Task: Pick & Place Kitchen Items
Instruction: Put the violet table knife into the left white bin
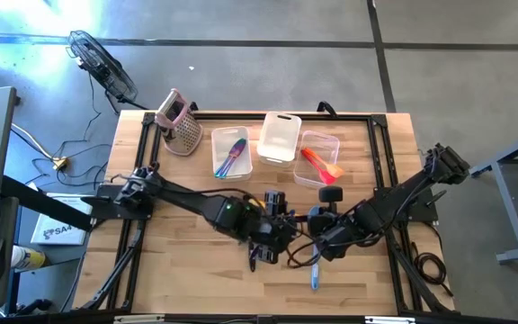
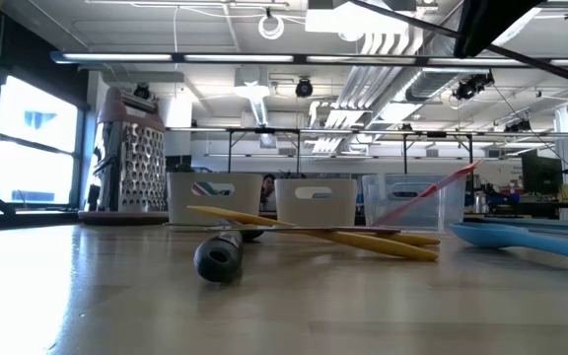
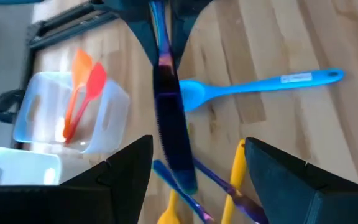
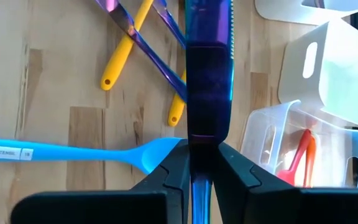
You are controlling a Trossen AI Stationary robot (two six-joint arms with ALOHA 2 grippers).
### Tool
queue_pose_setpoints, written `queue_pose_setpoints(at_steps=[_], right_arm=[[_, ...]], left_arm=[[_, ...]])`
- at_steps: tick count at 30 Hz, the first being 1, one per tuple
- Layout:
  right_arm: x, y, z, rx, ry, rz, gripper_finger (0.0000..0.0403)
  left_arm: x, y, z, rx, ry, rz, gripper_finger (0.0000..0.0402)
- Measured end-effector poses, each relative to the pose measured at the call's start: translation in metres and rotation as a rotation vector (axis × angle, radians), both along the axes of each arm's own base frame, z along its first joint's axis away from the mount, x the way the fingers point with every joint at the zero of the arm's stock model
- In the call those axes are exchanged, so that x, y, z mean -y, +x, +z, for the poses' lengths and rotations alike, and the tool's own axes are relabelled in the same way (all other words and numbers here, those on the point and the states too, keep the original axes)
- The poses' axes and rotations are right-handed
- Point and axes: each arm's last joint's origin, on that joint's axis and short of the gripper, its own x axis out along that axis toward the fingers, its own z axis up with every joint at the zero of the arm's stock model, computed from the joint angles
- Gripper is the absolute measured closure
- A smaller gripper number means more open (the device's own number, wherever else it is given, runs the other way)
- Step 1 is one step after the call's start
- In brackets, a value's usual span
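My right gripper (image 4: 202, 148) is shut on a purple-blue iridescent knife (image 4: 207, 87), held above the table's near middle. Its saw-toothed blade (image 3: 174, 140) points at my left gripper (image 3: 197, 143), which is open. The left fingers stand on either side of the blade and touch nothing. On the table below lie a blue spatula (image 4: 73, 152), two yellow utensils (image 4: 126, 46) and a slim purple one (image 4: 143, 46). In the high view the two grippers (image 1: 272, 241) (image 1: 317, 238) face each other. My right gripper pinches the knife's handle end (image 4: 202, 134) between its two fingers, which lie along the knife. They come slanting down from the table's right side. The knife sticks straight out beyond the fingertips, lifted clear of the table, with its blade end free.
Three tubs stand at the back: one with colourful utensils (image 1: 232, 151), an empty one (image 1: 279, 137), and one with an orange and a red spatula (image 1: 317, 160). A pink-topped grater (image 1: 178, 121) stands at the far left. A black utensil (image 2: 220, 258) lies near the middle.
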Motion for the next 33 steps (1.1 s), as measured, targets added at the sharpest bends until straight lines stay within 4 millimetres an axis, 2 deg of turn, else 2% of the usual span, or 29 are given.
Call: queue_pose_setpoints(at_steps=[11,17,26,30,33], right_arm=[[0.004,0.003,0.0,0.002,-0.001,-0.003,0.036],[0.004,0.003,0.0,0.003,-0.001,-0.003,0.0354],[0.004,0.003,0.0,0.004,-0.001,-0.001,0.0362],[0.004,0.003,0.0,0.004,-0.002,-0.003,0.0354],[0.004,0.003,0.0,0.006,-0.004,-0.003,0.035]], left_arm=[[-0.018,0.01,0.001,0.01,-0.065,-0.003,0.0153],[-0.038,0.016,0.0,-0.014,-0.145,-0.019,0.0153],[-0.071,0.022,-0.002,-0.069,-0.348,-0.028,0.0153],[-0.079,0.023,-0.002,-0.09,-0.448,-0.052,0.0153],[-0.083,0.028,-0.007,-0.097,-0.548,-0.005,0.0153]])
